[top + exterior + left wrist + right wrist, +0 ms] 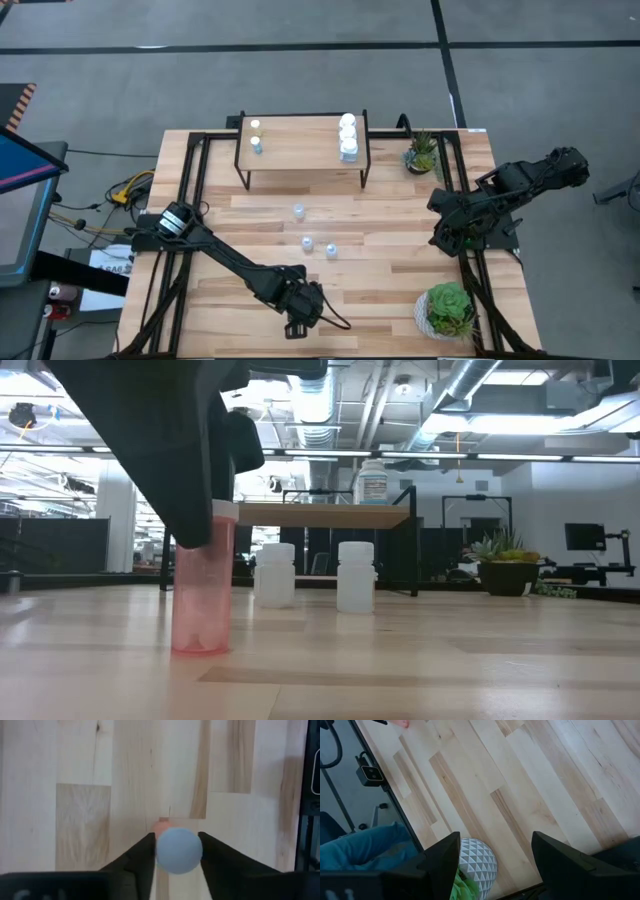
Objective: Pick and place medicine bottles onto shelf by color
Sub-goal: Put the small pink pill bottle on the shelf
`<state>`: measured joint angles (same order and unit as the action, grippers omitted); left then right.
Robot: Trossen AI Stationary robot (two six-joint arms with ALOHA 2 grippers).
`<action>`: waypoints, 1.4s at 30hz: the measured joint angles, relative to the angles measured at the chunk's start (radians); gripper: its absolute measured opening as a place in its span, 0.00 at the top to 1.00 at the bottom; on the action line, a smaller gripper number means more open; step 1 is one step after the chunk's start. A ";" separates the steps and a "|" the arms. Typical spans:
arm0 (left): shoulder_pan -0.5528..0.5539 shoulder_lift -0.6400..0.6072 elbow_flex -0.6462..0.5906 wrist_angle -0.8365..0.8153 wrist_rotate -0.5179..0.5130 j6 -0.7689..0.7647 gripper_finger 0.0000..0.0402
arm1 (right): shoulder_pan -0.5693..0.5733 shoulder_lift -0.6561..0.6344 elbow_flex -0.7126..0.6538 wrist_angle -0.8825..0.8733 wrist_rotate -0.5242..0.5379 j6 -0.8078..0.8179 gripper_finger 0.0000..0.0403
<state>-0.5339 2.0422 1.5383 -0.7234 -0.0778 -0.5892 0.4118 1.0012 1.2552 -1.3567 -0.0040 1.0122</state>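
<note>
Where the table's near edge runs, your left gripper (176, 851) has its fingers (137, 857) closed around a pink bottle (202, 600) with a pale cap, standing upright on the table (400, 230). Beyond it, three small bottles (306, 243) stand loose mid-table, then the shelf (300, 140) carrying bottles at both ends. Your right gripper (495, 851) waits at the right edge, fingers wide, above a potted plant (472, 870).

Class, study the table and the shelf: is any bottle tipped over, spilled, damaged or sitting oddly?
Nothing stands out. The pink bottle stands upright on the table between the left hand's fingers. The loose bottles mid-table and those on the shelf also stand upright. No spill shows. The right hand waits open by a potted plant.
</note>
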 joint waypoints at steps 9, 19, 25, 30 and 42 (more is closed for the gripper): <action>0.008 -0.001 0.007 0.008 0.011 -0.068 0.82 | 0.000 0.000 0.000 0.000 0.000 0.000 0.33; 0.084 -0.058 0.233 -0.300 0.016 0.086 0.81 | 0.000 0.000 0.000 0.000 0.000 0.000 0.33; 0.172 -0.159 0.347 -0.523 0.013 0.209 0.79 | 0.000 0.000 0.000 0.000 0.001 0.000 0.33; 0.243 -0.285 0.359 -0.648 -0.036 0.287 0.79 | 0.000 0.000 0.000 0.002 0.002 0.000 0.33; 0.576 -0.470 0.357 -0.839 -0.058 0.576 0.79 | -0.017 0.002 0.000 0.015 0.006 0.050 0.33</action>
<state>0.0425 1.5726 1.8950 -1.5625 -0.1357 -0.0131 0.3949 1.0027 1.2552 -1.3418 0.0025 1.0626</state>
